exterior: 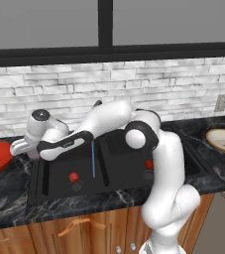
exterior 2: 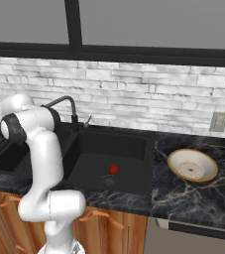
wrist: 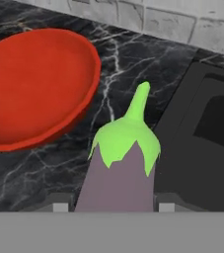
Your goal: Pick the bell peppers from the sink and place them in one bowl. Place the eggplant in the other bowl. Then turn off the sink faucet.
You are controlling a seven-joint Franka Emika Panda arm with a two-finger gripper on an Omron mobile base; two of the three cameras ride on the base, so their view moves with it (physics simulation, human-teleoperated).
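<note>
Claw (wrist: 113,207) clamped on eggplant (wrist: 121,168), arm stretched left over counter beside red bowl (wrist: 29,89).

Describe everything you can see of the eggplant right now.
The eggplant is a smooth, matte, pale grey-lilac vegetable with a bright green leafy cap and a curved green stem pointing away from the hand camera. It sits between the two fingers of the gripper, which is shut on its body, so it is lifted off the surface. It hangs over the dark marbled counter, between the red bowl and the edge of the black sink, not yet above the bowl. Its lower end is hidden.
</note>
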